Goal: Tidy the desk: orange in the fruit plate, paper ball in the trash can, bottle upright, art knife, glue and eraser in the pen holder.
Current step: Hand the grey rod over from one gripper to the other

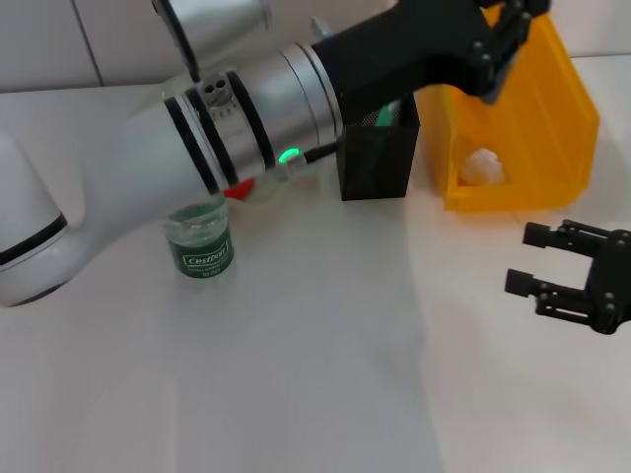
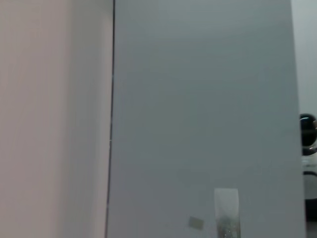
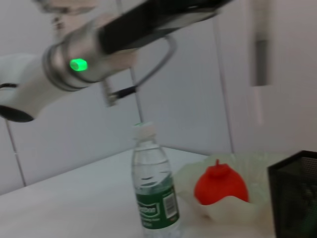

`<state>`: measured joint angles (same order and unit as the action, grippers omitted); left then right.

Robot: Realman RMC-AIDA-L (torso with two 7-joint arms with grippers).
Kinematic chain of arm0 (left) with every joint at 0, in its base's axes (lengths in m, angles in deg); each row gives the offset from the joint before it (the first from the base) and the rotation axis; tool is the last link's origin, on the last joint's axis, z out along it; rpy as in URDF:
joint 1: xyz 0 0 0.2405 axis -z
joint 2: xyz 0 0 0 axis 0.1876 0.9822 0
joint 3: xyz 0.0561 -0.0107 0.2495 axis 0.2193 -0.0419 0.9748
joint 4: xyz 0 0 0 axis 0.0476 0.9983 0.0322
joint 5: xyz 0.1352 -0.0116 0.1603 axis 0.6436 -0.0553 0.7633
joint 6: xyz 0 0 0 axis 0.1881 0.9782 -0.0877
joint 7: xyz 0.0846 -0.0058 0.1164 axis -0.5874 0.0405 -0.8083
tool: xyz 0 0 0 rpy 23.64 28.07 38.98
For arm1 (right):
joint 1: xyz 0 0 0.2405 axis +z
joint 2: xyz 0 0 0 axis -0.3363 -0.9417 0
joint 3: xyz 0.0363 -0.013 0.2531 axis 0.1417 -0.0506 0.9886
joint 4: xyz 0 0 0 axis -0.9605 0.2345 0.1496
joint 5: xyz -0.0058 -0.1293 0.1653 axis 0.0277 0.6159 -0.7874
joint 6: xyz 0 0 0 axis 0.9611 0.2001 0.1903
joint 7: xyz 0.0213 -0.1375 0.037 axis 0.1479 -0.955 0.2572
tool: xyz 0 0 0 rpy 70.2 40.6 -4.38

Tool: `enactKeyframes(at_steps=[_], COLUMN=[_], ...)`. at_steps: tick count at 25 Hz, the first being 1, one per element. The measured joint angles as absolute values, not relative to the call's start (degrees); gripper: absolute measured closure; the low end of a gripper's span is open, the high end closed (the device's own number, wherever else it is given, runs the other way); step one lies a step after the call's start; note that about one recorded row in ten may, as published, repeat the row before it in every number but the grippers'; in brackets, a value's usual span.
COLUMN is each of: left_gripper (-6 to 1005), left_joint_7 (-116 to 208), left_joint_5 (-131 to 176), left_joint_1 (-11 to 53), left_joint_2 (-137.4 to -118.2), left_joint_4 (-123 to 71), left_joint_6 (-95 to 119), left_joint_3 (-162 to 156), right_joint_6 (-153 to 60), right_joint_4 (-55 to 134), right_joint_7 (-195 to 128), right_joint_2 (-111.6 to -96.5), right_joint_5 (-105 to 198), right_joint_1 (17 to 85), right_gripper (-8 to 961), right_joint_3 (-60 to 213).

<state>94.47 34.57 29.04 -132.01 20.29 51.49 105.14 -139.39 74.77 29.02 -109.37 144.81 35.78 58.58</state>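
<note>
Your left pincer (image 1: pixel 498 39) hangs high over the trash can (image 1: pixel 552 118); grip state can't be told. Pen holder (image 1: pixel 380 163) sits just below-left of it. Right pincer (image 1: pixel 572 276) idles open, well apart.

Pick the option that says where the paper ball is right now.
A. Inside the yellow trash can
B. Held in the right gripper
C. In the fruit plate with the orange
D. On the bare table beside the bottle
A: in the head view the white paper ball lies inside the yellow trash can, while the right gripper hangs open and empty over the table nearer the robot.
</note>
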Motion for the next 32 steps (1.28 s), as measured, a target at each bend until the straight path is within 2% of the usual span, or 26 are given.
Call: enactKeyframes(at_steps=[4, 6, 11, 14, 17, 21, 23, 32], left_gripper=[845, 846, 848, 850, 850, 850, 850, 849], left_joint_7=[102.5, 111.0, 115.9, 116.1, 116.0, 115.8, 115.3, 111.6], left_joint_5=[39.8, 48.2, 55.3, 56.5, 57.5, 60.8, 63.2, 63.5], left_joint_1=[28.8, 27.5, 25.0, 22.8, 21.7, 19.8, 16.8, 15.3], left_joint_2=[-131.79, -131.52, -131.41, -131.39, -131.35, -131.36, -131.57, -131.85], left_joint_4=[20.3, 20.4, 20.5, 21.0, 21.5, 23.1, 24.9, 24.1], left_joint_6=[58.1, 67.4, 73.7, 76.5, 77.7, 79.0, 79.4, 79.5], left_joint_3=[104.1, 100.0, 95.3, 95.0, 95.2, 95.3, 95.7, 96.9], right_joint_6=[-144.0, -147.7, -157.1, -162.7, -163.0, -163.0, -163.0, -162.5], right_joint_4=[75.3, 75.3, 75.4, 75.8, 76.7, 77.8, 77.9, 78.3], right_joint_7=[30.3, 30.8, 31.1, 31.9, 32.5, 32.7, 32.4, 31.1], right_joint_2=[-107.39, -105.84, -101.47, -99.51, -99.35, -99.96, -100.48, -103.56], right_joint_5=[144.9, 144.9, 144.8, 144.7, 144.7, 144.7, 144.8, 147.0], right_joint_1=[34.9, 34.4, 32.9, 32.6, 32.6, 33.3, 34.1, 37.9], right_gripper=[242, 243, 248, 250, 253, 256, 258, 266], right_joint_3=[58.5, 58.5, 59.0, 61.2, 61.6, 61.1, 61.0, 60.8])
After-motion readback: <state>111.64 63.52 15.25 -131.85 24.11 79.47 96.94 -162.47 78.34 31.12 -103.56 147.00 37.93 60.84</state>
